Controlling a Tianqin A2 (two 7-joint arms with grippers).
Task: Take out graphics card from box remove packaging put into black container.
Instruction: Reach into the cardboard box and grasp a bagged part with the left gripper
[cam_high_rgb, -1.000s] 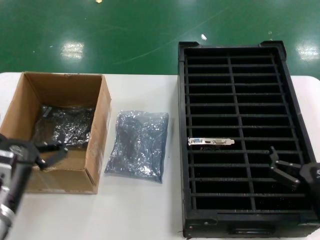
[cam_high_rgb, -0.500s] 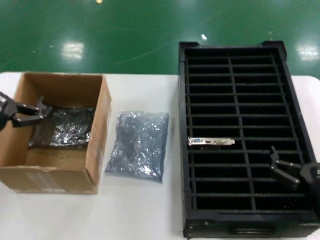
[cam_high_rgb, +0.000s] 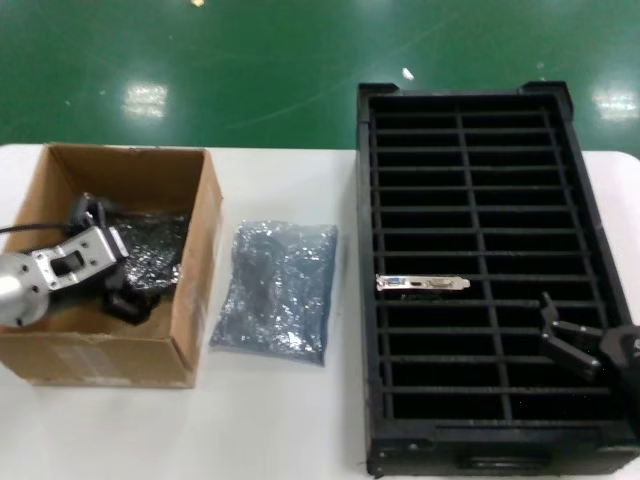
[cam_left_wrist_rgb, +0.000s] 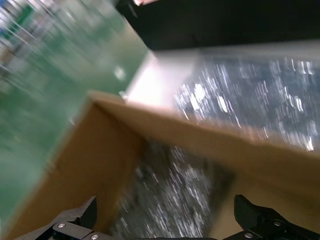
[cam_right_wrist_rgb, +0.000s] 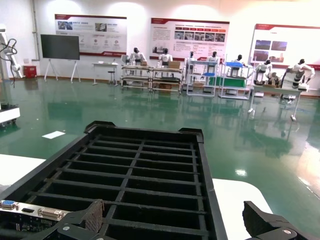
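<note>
Hanging inside the box, the left gripper spreads its jaws above the packaging.

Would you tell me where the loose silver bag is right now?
In the head view, the loose bag lies flat on the table between the box and the black container.

1. Our left gripper is reaching down and inward from our left side, its silver wrist angled across; in our left wrist view the two fingertips stand wide apart.
2. Our right gripper hangs low at our right, fingers spread, pointing forward.
</note>
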